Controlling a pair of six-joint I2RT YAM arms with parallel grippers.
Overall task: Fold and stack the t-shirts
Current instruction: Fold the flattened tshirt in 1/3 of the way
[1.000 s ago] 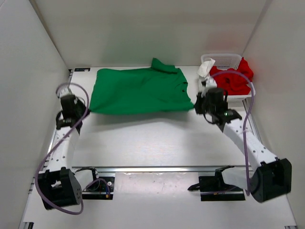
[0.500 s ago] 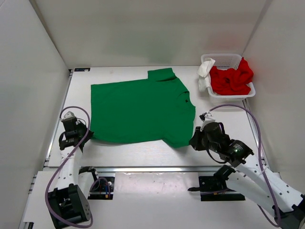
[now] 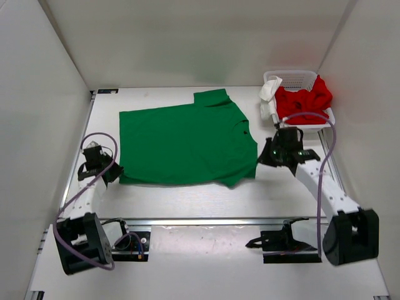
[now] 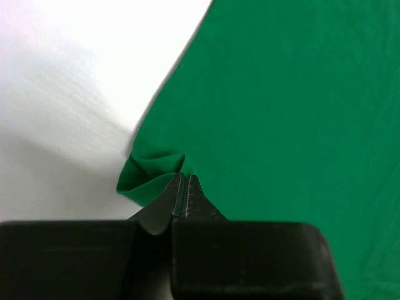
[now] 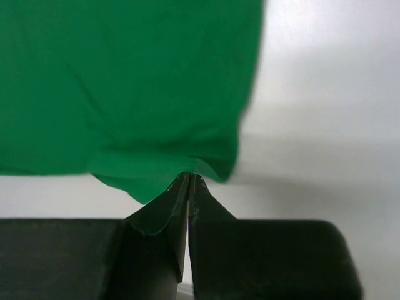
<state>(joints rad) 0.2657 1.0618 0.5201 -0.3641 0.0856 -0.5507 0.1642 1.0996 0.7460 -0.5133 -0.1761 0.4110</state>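
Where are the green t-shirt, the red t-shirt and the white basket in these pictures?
green t-shirt (image 3: 187,147): top external view, middle of its spread-out body.
red t-shirt (image 3: 305,100): top external view, middle of the bunched cloth.
white mesh basket (image 3: 299,77): top external view, its far wall.

White table (image 3: 187,200), plain white walls (image 3: 200,37), seemingly even light.

Item 1: white plastic mesh basket (image 3: 301,75), placed at the far right corner of the table, close against the right wall.

Item 2: white table (image 3: 187,201), matte, lit from above.

Item 3: plain white enclosure walls (image 3: 187,37), set on three sides of the table.

Item 4: aluminium rail (image 3: 206,220), laid across the near edge from left to right.

Item 5: small dark label (image 3: 107,91), found at the far left corner; its markings could not be read.
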